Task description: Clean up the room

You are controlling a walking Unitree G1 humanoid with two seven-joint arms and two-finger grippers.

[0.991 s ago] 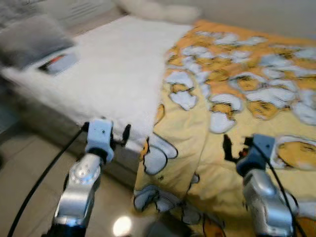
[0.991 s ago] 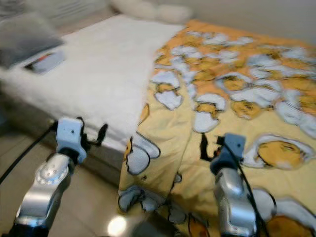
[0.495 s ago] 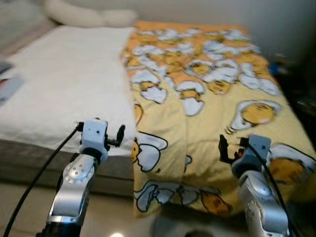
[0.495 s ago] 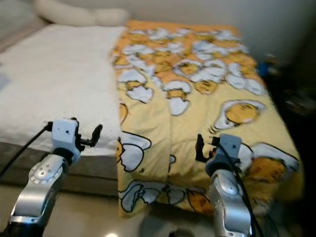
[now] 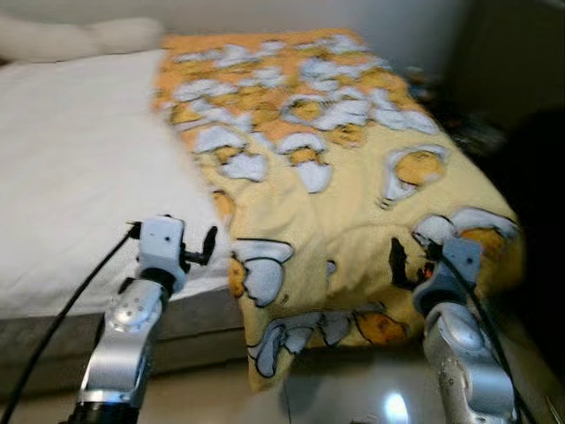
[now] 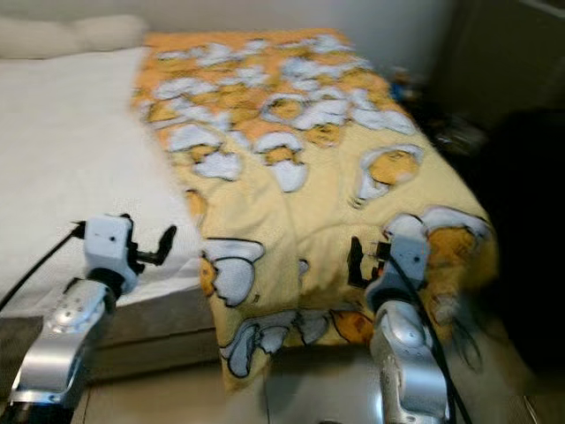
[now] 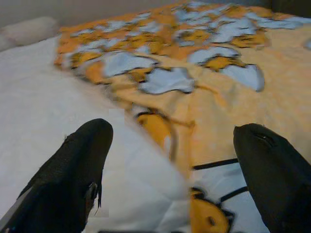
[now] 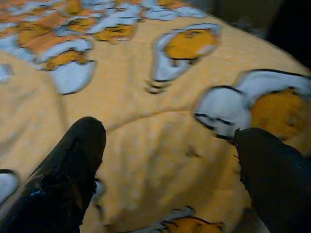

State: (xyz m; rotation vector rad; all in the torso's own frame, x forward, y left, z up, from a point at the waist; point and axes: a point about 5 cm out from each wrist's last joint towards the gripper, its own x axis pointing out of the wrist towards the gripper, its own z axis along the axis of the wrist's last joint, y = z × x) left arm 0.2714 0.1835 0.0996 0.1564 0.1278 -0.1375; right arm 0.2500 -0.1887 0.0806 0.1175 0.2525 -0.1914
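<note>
Bedroom: a bed [image 5: 71, 203] with white sheet, half covered by a yellow egg-print blanket [image 5: 335, 185] hanging over its foot. Left hand [image 5: 205, 247] and right hand [image 5: 402, 265] hover at the foot edge, both spread wide, empty. Bed-making appears not yet begun.

The bare white sheet [image 5: 79, 177] lies flat and open for reaching; the yellow blanket [image 5: 335, 177] drapes over the bed's foot — dark, blurred clutter [image 5: 477, 132], perhaps, crowds the bed's right side.
</note>
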